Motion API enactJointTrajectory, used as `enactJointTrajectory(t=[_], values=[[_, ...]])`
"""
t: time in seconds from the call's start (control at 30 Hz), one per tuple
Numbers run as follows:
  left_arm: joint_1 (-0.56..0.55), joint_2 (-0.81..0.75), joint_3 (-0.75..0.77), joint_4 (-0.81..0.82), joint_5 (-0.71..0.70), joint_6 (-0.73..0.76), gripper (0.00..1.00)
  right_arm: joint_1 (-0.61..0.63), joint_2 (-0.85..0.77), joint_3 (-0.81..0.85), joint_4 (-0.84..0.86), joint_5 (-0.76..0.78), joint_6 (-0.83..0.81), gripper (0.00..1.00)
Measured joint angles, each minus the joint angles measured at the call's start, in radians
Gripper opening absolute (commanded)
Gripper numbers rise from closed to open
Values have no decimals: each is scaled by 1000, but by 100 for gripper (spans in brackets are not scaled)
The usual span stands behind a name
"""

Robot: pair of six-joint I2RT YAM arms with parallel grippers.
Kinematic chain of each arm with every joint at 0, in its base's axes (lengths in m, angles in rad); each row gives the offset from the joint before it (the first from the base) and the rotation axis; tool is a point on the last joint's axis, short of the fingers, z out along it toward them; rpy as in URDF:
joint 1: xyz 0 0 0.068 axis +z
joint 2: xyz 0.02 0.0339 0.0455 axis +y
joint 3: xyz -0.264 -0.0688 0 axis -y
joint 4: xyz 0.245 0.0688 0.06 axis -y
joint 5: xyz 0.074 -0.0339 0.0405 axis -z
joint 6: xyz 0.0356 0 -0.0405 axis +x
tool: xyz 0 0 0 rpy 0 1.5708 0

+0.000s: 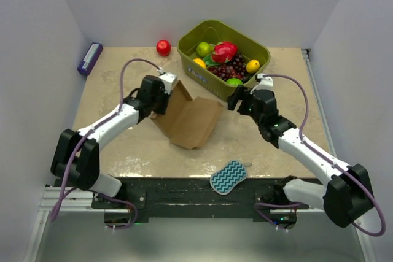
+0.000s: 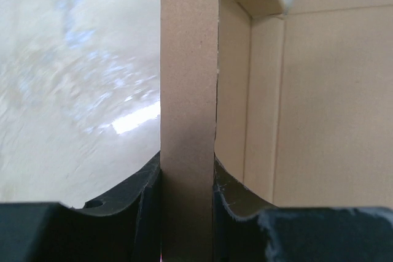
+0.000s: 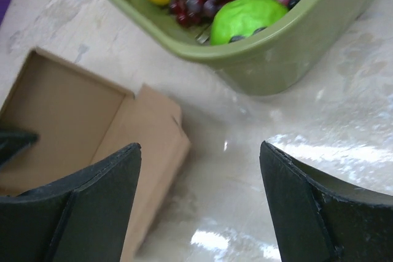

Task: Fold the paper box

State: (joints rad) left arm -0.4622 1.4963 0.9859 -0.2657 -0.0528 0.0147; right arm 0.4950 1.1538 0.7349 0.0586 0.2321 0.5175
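- Top external view, left side: the left gripper (image 1: 166, 90) is clamped on an upright wall panel of the paper box (image 1: 190, 121). The left wrist view shows the cardboard edge pinched between its fingers (image 2: 135, 213).
- The paper box sits on the table (image 1: 123, 145) just in front of the green basket (image 1: 195, 73), toward its left corner. It is close but apart, with bare table between them in the right wrist view. It is half formed: base down, several low side walls up, one tall panel held raised.
- The right gripper (image 1: 234, 100) hovers in front of the basket, just right of the box, jaws spread wide and holding nothing.
- Judgement: the step in hand looks like raising the panel nearest the basket. The left pinch should stay firm as the anchor. The right should come in low, catch the panel at its crease and fold it inward slowly, keeping clear of the basket wall.
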Motion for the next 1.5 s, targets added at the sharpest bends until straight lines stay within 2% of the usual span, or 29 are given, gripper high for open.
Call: enactJointTrajectory(t=[0.17,0.4,0.63,0.83,1.03,1.2,1.27,1.33,1.37,1.43,1.47,1.5], values=[[124,-74,-32,13,55,-84,17,0,-52,-4,-46,-148,76,77],[148,-96,-48,24,103,-129,17,6,-43,-85,4,-299,167,69],[148,-96,-51,24,110,-136,17,91,40,-66,24,-314,175,68],[148,-101,-53,28,128,-138,17,160,146,0,48,-308,179,63],[148,-121,-68,45,143,-153,17,212,271,60,46,-292,172,38],[148,-136,-68,50,143,-154,23,214,277,74,4,-252,166,29],[148,-140,-68,55,143,-155,25,214,269,83,-11,-237,160,22],[148,-142,-68,59,143,-156,30,215,249,87,-23,-221,154,15],[148,-143,-68,59,143,-158,45,215,240,87,-26,-218,153,10],[148,-146,-68,59,151,-163,63,214,215,87,-29,-214,153,5],[148,-149,-68,60,154,-162,81,213,204,88,-30,-212,146,4],[148,-153,-68,62,154,-161,87,212,193,89,-35,-212,135,3]])
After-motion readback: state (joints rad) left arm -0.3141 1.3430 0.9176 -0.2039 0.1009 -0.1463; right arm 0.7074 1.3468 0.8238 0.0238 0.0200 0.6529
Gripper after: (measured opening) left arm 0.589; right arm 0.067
